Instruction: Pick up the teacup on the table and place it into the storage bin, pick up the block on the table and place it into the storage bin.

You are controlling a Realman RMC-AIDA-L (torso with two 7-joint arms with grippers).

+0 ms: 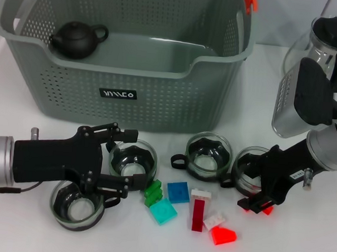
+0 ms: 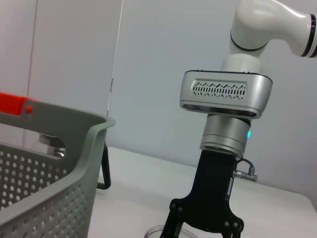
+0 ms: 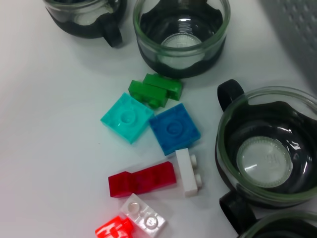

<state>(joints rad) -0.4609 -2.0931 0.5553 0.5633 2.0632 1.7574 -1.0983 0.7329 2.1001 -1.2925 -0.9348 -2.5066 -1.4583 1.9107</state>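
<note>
Several glass teacups stand in front of the storage bin [image 1: 158, 110]. My left gripper [image 1: 120, 159] is open, one finger on each side of a teacup [image 1: 134, 162], raised above the table. A second teacup [image 1: 78, 204] sits just nearer, under the left wrist. My right gripper [image 1: 258, 203] is down at the table right of the loose blocks, astride the wall of the rightmost teacup, with a bright red block [image 1: 267, 210] peeking out beneath one finger. One more teacup stands beside that gripper. The right wrist view shows teacups [image 3: 181, 34] [image 3: 265, 156] and blocks.
A black teapot [image 1: 76, 38] lies inside the bin. A glass teapot [image 1: 326, 45] stands at the back right. Green [image 1: 154, 192], cyan [image 1: 163, 211], blue [image 1: 178, 192], dark red [image 1: 198, 211], white [image 1: 213, 221] and red [image 1: 224, 236] blocks lie between the grippers.
</note>
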